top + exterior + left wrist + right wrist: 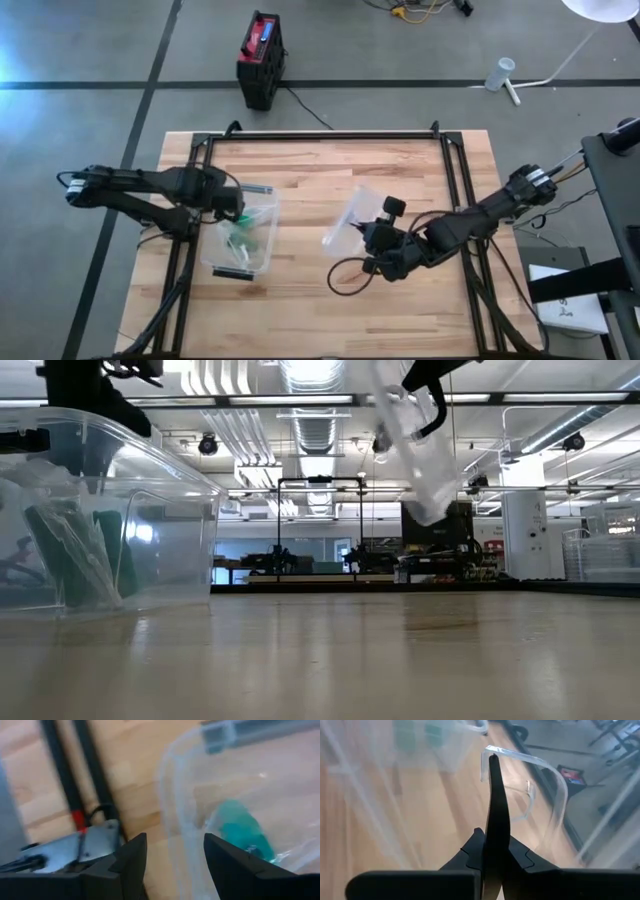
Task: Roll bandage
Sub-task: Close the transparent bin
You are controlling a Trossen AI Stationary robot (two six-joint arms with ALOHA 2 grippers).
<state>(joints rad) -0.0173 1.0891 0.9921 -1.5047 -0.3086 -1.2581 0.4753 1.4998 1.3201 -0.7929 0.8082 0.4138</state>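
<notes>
Left claw hanging over the rim of the clear plastic container on the left side of the wooden table, fingers spread apart with nothing between them. Green bandage roll sitting inside that container. Right claw pinched together on the edge of the clear container lid, holding it tilted up off the table near the middle, well apart from the container

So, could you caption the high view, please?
Right tool lifts clear plastic lid; left tool over clear plastic box.
</notes>
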